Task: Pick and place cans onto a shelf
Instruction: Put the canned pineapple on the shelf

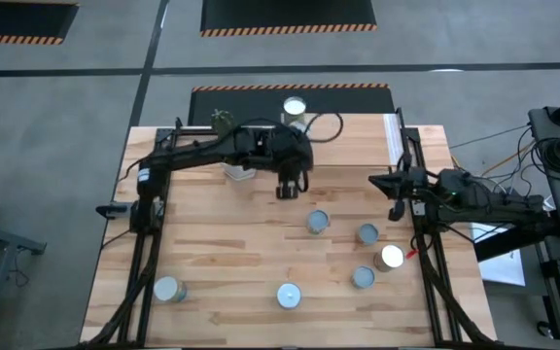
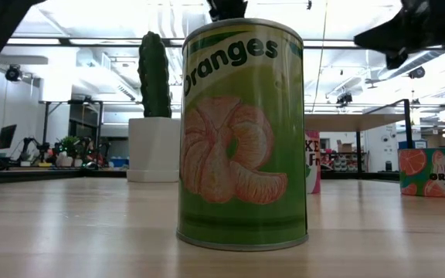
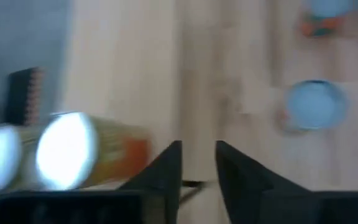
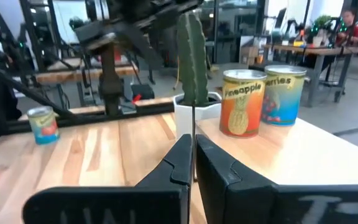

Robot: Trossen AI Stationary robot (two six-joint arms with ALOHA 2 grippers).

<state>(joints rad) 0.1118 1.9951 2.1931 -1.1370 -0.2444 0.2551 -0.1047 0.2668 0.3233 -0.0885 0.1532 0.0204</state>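
High view: left gripper (image 1: pixel 288 189) beside the cactus pot (image 1: pixel 239 171), fingers narrowly parted, holding nothing; the nearest can (image 1: pixel 317 222) stands upright just beyond its tips.
Left wrist view: fingers (image 3: pixel 168 167) bare.
Right wrist view: right gripper (image 4: pixel 193 163) shut, empty, moving farther off; two cans (image 4: pixel 243 111) already on the shelf (image 4: pixel 303 152).

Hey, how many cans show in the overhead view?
7: one can on the shelf, four in a cluster at right, two near the front edge. The left arm may hide another.
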